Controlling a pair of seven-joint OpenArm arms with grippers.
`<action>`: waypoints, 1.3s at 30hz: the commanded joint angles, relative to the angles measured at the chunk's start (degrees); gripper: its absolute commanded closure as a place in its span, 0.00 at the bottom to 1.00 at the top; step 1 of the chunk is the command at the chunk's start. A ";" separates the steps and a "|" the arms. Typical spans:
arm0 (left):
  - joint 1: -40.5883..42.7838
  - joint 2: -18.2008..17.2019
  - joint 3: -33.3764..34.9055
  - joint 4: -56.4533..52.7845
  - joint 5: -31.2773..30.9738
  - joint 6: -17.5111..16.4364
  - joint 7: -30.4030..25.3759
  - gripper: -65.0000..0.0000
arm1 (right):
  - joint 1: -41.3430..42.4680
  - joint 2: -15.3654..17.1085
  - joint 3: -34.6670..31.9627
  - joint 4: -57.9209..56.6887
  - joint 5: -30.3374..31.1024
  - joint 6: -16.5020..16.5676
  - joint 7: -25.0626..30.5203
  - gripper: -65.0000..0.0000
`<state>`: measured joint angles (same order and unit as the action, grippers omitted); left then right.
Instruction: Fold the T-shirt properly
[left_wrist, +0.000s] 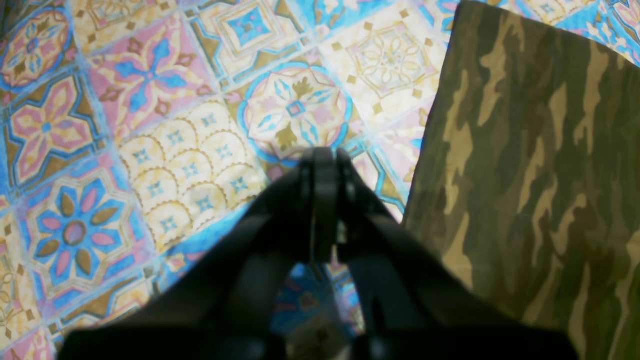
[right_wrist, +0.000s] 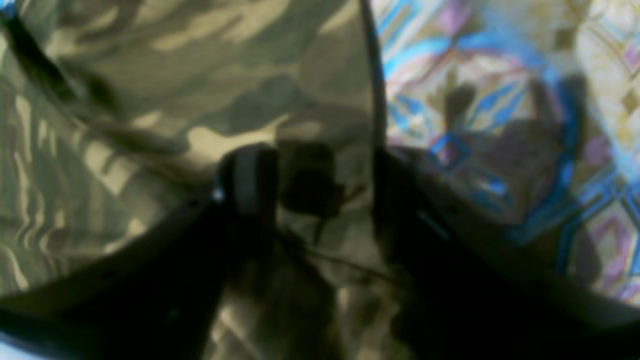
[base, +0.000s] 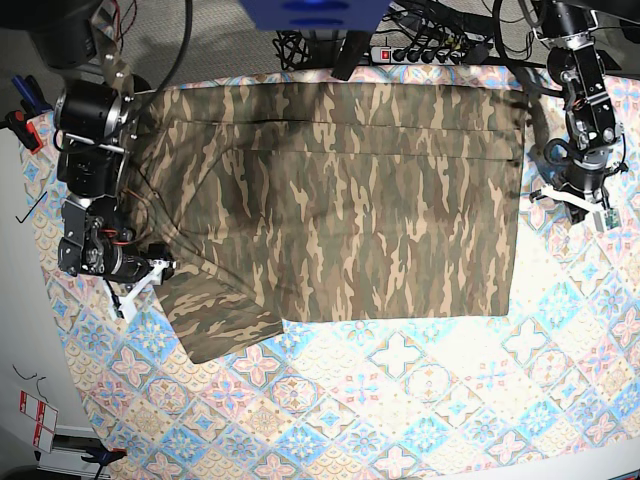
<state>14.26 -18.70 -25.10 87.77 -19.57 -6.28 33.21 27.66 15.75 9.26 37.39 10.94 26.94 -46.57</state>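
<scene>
The camouflage T-shirt (base: 340, 200) lies spread flat on the tablecloth, with one sleeve (base: 220, 315) sticking out at the lower left in the base view. My right gripper (right_wrist: 315, 185) is open low over the shirt's edge (right_wrist: 200, 75). One of its fingers (right_wrist: 250, 175) is over the cloth and the other is at the hem. In the base view it (base: 158, 270) is beside that sleeve. My left gripper (left_wrist: 322, 157) is shut and empty over bare tablecloth, just left of the shirt (left_wrist: 530, 165). In the base view it (base: 565, 195) is off the shirt's right edge.
The pastel patterned tablecloth (base: 430, 400) covers the table; a wide strip of it shows in front of the shirt. A power strip and cables (base: 425, 50) lie at the back edge. Clamps (base: 20, 110) hold the cloth at the left edge.
</scene>
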 joint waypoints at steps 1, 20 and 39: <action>-0.42 -0.95 -0.35 0.89 -0.08 -0.09 -1.08 1.00 | 1.48 0.91 0.11 0.64 0.53 0.27 0.02 0.62; -0.68 -0.77 -0.26 0.89 -0.08 -0.09 -1.08 1.00 | 3.42 1.18 -0.16 0.55 0.53 0.09 0.37 0.99; -20.02 1.16 -0.08 -16.43 -0.60 -0.09 5.16 0.52 | 3.24 0.91 -0.25 0.81 0.53 0.09 0.37 0.99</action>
<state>-5.32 -16.97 -24.99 70.70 -19.86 -6.02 38.98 29.21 15.90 8.99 37.15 10.74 26.74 -47.09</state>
